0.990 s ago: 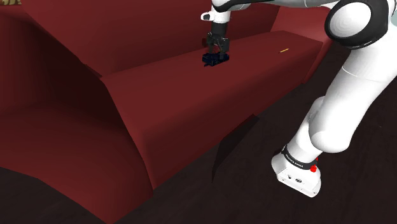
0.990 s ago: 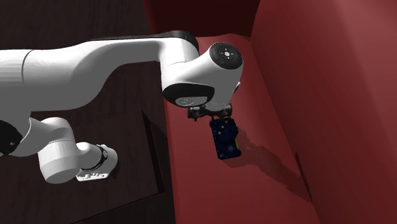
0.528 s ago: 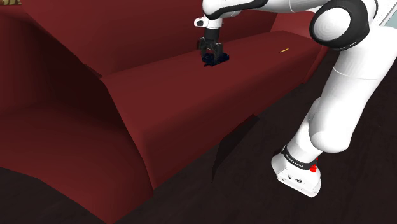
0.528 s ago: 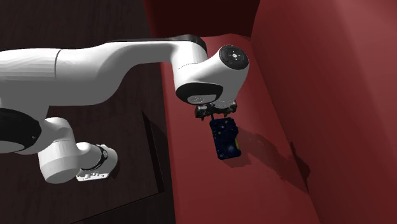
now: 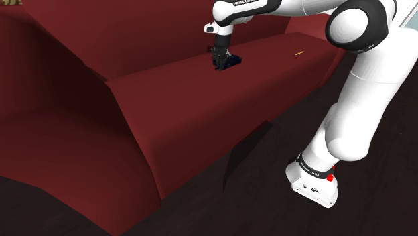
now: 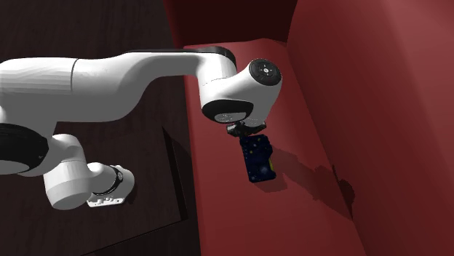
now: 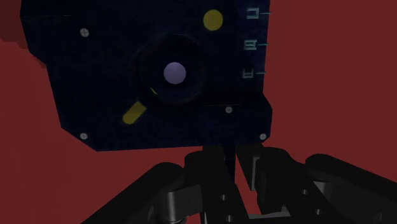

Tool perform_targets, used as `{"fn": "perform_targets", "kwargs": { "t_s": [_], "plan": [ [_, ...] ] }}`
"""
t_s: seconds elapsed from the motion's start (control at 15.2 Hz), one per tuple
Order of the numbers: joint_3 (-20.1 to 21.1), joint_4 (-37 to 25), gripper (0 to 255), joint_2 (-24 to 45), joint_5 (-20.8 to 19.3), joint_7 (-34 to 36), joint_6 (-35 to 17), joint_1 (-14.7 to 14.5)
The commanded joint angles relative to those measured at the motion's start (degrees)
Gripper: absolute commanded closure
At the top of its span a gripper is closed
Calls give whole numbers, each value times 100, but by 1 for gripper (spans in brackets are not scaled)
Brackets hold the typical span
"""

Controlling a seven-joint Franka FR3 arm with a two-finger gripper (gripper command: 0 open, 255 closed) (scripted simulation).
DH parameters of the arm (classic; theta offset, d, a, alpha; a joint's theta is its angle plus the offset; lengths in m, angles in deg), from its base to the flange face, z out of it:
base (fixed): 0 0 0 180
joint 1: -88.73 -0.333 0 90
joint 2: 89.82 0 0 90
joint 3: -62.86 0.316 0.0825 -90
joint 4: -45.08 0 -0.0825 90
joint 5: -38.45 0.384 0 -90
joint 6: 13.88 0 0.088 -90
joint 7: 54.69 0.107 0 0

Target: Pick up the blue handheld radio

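Observation:
The blue handheld radio (image 5: 229, 61) lies flat on the dark red sofa seat (image 5: 194, 100). In the second exterior view the radio (image 6: 257, 160) sticks out from under the hand, towards that view's bottom. My black gripper (image 5: 218, 63) points down at the radio's end nearest the arm. In the wrist view the radio (image 7: 159, 70) shows a round dial, yellow marks and small screws. There my gripper (image 7: 231, 151) has its fingers drawn together at the radio's near edge, pinching that end. What lies between the tips is hidden.
The sofa's backrest (image 6: 378, 109) rises close beside the radio. A big armrest (image 5: 53, 100) stands at the shoulder view's left. A thin yellowish stick (image 5: 299, 51) lies further along the seat. Dark floor and my stand (image 5: 311, 184) are in front.
The fingers stood apart over the radio's end and have since closed together there. The hand also shifted slightly to the shoulder view's left. The radio has not moved.

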Motion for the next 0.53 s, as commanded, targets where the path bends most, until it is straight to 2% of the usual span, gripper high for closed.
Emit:
{"fn": "perform_targets", "kwargs": {
  "t_s": [0.0, 0.33, 0.46],
  "plan": [
    [0, 1, 255, 0, 0, 0, -2, 0],
    [-1, 4, 255, -3, -1, -1, -1, 1],
    [-3, -121, 255, -26, -11, 7, 146, 1]
  ]
}}
